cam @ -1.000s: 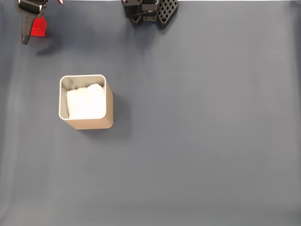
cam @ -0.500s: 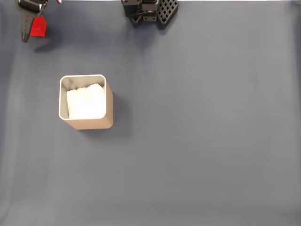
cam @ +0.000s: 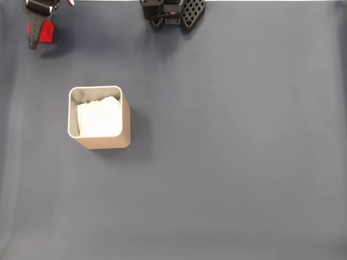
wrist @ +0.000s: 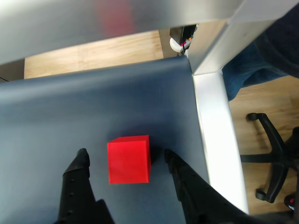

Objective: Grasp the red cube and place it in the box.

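Observation:
The red cube (wrist: 128, 159) rests on the dark blue mat, standing between my two black fingers with a gap on each side. My gripper (wrist: 125, 152) is open around it and touches neither face. In the fixed view the gripper (cam: 39, 37) is in the far top-left corner, with the cube (cam: 48, 31) partly covered by it. The tan box (cam: 105, 142) with white padding inside stands below, to the right of the cube and well apart from it.
The arm's black base (cam: 172, 12) sits at the top edge of the mat. In the wrist view the mat's edge and a white table border (wrist: 215, 121) run close beside the cube, with wooden floor and a chair base (wrist: 273, 154) beyond.
In the fixed view the gripper has shifted slightly right over the cube, covering more of its left side. Cube and box have stayed put.

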You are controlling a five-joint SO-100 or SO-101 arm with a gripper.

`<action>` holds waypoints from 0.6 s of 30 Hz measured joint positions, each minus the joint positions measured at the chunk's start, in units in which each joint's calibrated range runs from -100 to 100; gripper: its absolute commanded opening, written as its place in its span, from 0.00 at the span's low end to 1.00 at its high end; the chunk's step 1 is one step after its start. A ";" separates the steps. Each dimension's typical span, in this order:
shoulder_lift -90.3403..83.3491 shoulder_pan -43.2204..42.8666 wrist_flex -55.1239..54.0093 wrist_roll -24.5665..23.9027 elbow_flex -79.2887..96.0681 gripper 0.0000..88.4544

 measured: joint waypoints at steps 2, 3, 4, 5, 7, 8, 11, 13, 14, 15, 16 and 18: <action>0.00 0.00 -0.16 0.00 0.00 0.44; 0.00 0.00 -0.24 0.00 0.18 0.44; 0.00 0.00 -0.49 0.00 0.55 0.44; 0.00 0.00 -0.81 0.00 0.91 0.44; 0.00 0.00 -1.22 0.20 1.28 0.44; 0.00 0.00 -1.54 0.29 1.37 0.44; 0.00 0.00 -2.19 0.39 2.28 0.44; 0.00 0.00 -2.27 0.54 2.37 0.44; 0.00 0.00 -2.27 0.54 2.37 0.44; 0.00 0.00 -2.52 0.54 2.46 0.44; 0.00 0.00 -2.84 0.54 2.91 0.44; 0.00 -0.08 -3.09 0.59 3.46 0.44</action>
